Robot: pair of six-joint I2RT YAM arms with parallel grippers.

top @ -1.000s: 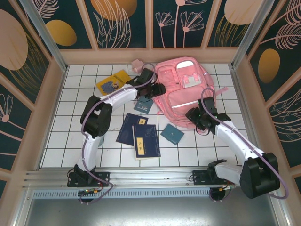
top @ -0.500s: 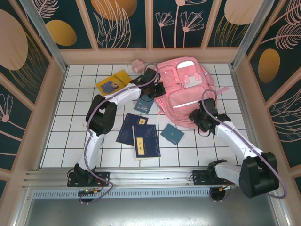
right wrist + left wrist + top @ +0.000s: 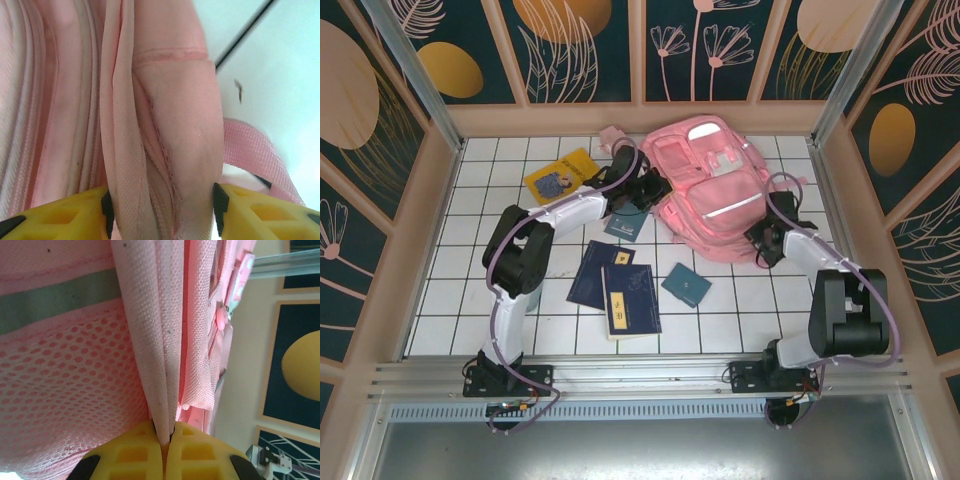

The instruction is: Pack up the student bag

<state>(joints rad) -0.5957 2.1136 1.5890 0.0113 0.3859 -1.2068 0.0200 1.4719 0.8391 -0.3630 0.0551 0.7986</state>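
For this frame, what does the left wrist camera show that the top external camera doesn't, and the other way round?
Left wrist: the left gripper pinched shut on a fold of pale woven fabric, beside a mesh panel. Top external: the whole student bag at the far side of the tiled table, dark blue books, a yellow book, and the right gripper at the bag's right edge. Both: the left gripper against the pink bag.

I list student bag (image 3: 715, 190): matt pink woven cloth and open mesh close up | left gripper (image 3: 163, 435), right gripper (image 3: 162, 200): fingers of matt yellow moulded plastic | table (image 3: 460, 300): smooth white tiles, slight sheen | rail (image 3: 620, 375), bottom of frame: ribbed bare metal
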